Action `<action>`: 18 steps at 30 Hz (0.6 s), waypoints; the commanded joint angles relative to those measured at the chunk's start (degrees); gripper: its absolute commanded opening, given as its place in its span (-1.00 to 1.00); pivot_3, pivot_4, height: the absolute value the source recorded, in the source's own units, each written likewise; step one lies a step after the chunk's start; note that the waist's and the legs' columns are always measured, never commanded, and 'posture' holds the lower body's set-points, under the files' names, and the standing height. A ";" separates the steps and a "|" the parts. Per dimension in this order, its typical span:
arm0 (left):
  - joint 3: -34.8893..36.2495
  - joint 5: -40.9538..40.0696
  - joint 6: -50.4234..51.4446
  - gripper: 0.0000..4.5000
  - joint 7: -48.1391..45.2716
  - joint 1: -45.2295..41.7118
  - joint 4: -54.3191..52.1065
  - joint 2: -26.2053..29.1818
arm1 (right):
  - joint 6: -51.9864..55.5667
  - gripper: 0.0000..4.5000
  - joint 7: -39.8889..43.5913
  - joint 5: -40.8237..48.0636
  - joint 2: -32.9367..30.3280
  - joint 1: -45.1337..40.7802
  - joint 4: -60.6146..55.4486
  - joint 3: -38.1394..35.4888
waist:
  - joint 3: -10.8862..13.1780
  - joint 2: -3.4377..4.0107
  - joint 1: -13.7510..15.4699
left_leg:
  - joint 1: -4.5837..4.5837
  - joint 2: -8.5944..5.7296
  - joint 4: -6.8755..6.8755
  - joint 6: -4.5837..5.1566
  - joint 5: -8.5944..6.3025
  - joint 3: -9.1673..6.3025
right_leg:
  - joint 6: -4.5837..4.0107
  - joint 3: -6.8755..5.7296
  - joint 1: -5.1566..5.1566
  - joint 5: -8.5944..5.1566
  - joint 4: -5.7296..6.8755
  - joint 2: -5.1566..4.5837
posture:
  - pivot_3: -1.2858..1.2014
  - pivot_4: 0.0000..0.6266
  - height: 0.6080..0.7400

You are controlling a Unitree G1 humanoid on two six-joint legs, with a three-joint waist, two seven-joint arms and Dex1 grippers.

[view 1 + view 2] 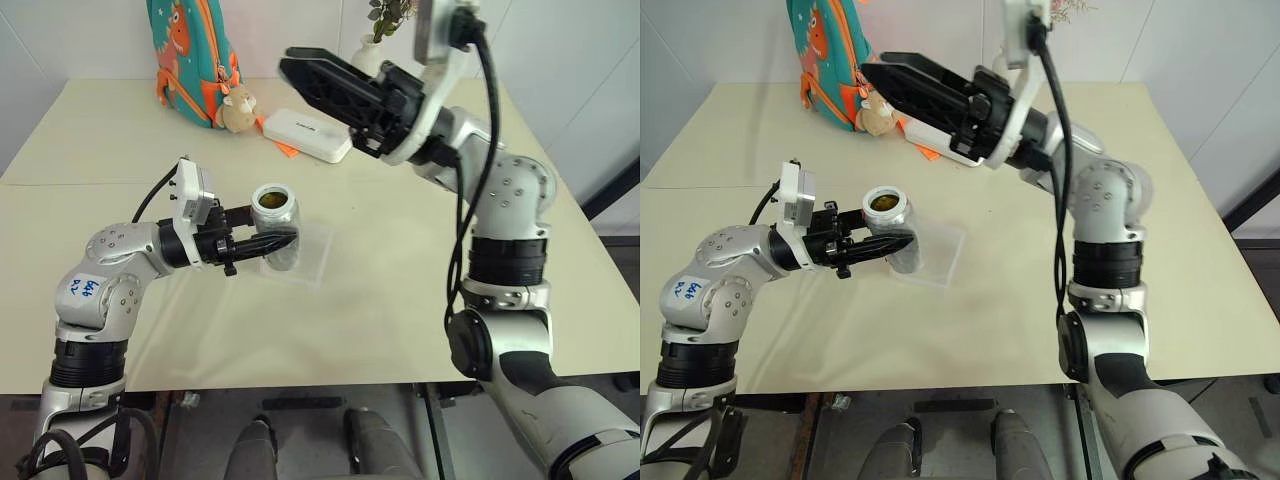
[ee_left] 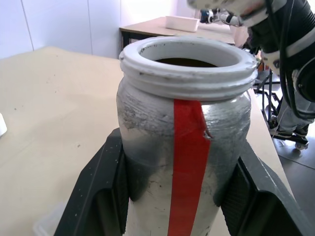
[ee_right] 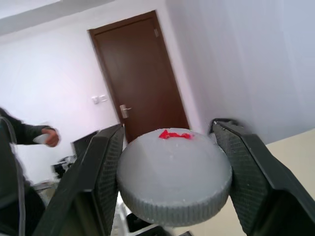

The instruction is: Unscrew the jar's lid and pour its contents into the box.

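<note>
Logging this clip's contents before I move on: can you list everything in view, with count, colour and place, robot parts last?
jar: 1, clear with red strip, lid off, held upright over the box
contents: dark olive-brown, inside the jar
lid: 1, grey with red mark, held between the right fingers
box: 1, transparent, mid-table under the jar
white case: 1, far side of table
backpack: 1, teal and orange, far edge, small plush toy beside it
vase: 1, white, far edge
table: 1, cream
person: 1, dark sleeve, background, right wrist view
left gripper: black, shut on jar
right gripper: black, raised, shut on lid
</note>
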 commanded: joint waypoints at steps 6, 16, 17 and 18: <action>6.52 -1.45 -1.22 -0.13 1.86 1.37 -0.55 1.92 | -23.17 0.14 -3.49 -20.98 -11.64 22.31 0.68 3.03 | 0.00 -0.01 0.66 | -0.08 -0.03 -0.01 0.05 -0.03 0.13 | 0.01 0.11 -0.07 0.00 -0.12 0.01 | 0.03 -0.52 1.00; 6.22 -1.24 -0.86 -0.13 2.43 -0.01 1.43 1.12 | -41.46 0.14 -6.18 -29.04 -10.31 32.77 17.31 2.00 | 0.00 -0.01 -0.24 | -0.01 -0.02 0.05 0.05 -0.03 0.36 | 0.10 0.38 -0.15 0.06 0.03 0.05 | 0.03 -0.52 1.00; 6.10 -1.22 -0.82 -0.13 2.40 -0.25 1.64 1.06 | -41.89 0.14 -6.09 -28.76 -10.28 32.87 18.04 1.75 | 0.00 -0.01 -0.24 | 0.02 -0.02 0.06 0.05 -0.02 0.39 | 0.11 0.41 -0.14 0.07 0.05 0.06 | 0.03 -0.52 1.00; 6.08 -1.30 -0.78 -0.13 2.34 -0.46 1.80 0.98 | -42.32 0.30 -6.32 -28.81 -10.32 32.97 18.47 1.58 | 0.00 -0.01 -0.24 | 0.03 -0.02 0.08 0.05 -0.02 0.40 | 0.12 0.44 -0.14 0.07 0.08 0.06 | 0.03 -0.52 1.00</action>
